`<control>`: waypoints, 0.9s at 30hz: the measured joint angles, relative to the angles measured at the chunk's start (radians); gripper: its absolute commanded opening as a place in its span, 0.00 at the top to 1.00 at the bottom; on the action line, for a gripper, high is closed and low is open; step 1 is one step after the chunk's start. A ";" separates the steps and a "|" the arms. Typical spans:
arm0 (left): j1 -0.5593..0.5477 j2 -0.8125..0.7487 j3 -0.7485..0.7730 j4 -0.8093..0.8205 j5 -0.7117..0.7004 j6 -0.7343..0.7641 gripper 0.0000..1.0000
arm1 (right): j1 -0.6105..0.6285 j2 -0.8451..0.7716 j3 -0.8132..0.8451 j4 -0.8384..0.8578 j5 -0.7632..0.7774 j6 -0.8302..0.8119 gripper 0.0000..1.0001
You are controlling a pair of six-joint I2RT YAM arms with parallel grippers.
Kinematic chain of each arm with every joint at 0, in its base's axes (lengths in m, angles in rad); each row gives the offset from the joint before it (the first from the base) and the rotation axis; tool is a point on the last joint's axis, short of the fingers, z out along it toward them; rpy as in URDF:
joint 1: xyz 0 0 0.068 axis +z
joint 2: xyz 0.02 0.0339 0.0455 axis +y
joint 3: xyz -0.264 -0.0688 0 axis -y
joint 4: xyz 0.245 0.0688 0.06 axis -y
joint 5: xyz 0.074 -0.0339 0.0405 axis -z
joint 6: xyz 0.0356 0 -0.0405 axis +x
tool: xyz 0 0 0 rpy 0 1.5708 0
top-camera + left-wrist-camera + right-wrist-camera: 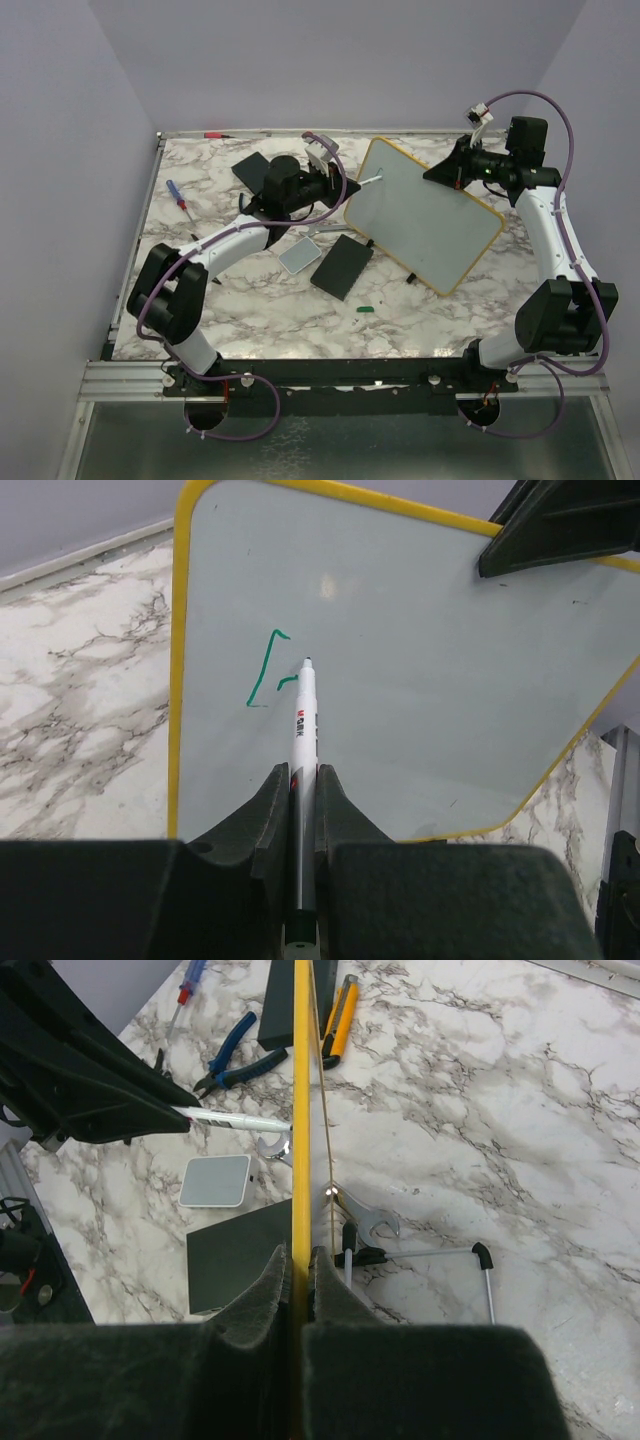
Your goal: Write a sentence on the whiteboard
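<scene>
The whiteboard (425, 215), white with a yellow rim, stands tilted right of centre. My right gripper (452, 170) is shut on its far rim; the right wrist view shows the rim (301, 1110) edge-on between the right gripper's (300, 1255) jaws. My left gripper (345, 185) is shut on a white marker (304, 720) in the left gripper's (303, 775) jaws, with the tip at the whiteboard (420, 680). The sentence (265, 670) shows only as two short green strokes near the left rim, beside the tip.
A black slab (342, 266) and a small pale pad (300, 256) lie left of the board, another black slab (252, 168) behind the left arm. A screwdriver (177, 194), a green cap (366, 310), pliers (235, 1060), a yellow knife (340, 1020) and a wrench (365, 1220) lie around.
</scene>
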 measured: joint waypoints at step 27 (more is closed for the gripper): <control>0.000 0.005 -0.006 0.016 -0.016 -0.002 1.00 | 0.000 0.000 0.000 0.000 0.000 0.000 0.99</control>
